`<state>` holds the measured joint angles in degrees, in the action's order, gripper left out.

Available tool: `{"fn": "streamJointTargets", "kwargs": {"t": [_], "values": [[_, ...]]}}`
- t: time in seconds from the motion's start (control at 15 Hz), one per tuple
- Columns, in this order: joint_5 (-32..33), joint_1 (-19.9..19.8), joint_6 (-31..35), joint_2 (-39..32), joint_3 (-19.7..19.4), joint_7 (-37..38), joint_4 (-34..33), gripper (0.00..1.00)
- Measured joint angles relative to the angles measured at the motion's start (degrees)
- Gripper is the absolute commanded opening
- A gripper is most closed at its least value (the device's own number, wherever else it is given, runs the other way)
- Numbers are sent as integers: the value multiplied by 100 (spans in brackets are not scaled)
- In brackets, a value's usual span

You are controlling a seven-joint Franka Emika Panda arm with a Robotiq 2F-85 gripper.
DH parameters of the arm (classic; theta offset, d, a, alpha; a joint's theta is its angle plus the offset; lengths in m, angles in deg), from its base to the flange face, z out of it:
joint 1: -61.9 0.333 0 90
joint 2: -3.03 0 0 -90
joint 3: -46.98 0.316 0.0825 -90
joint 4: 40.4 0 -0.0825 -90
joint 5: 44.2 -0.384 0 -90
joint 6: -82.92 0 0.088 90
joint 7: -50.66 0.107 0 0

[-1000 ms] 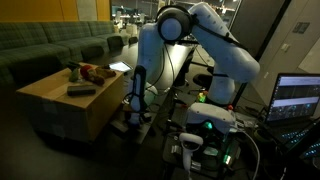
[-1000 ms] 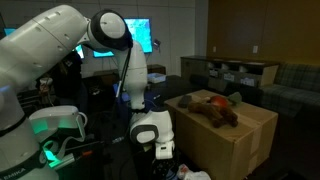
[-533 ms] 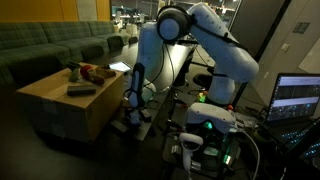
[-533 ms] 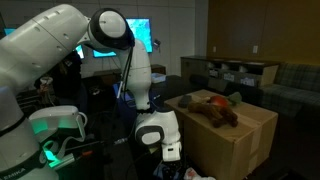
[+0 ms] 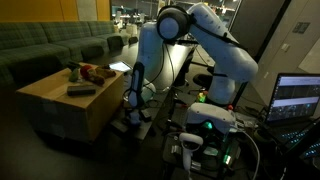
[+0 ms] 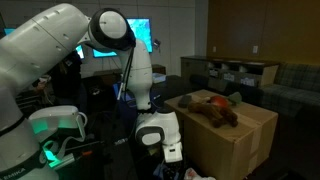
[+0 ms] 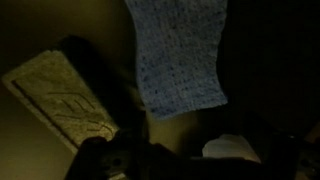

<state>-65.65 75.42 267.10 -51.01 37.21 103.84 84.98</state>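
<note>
Released gripper (image 6: 172,153) hangs beside a tan cardboard box, near speckled blue cloth (image 7: 180,55).

arm (image 5: 205,40) bent low, claw (image 6: 171,152) spread open

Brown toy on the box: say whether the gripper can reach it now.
Probably not directly: the gripper hangs beside the box, below its top, so the box's wall blocks the brown toy. From above, nothing seems to cover it.

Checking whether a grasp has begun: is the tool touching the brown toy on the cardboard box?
Apart. An exterior view shows the tool low beside the cardboard box, clearly below the brown toy lying on top.
</note>
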Motion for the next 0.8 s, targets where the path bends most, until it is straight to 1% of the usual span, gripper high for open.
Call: {"fn": "streamJointTargets", "kwargs": {"t": [0.8], "values": [[0,-19,-178,50,141,-561,20,100]]}}
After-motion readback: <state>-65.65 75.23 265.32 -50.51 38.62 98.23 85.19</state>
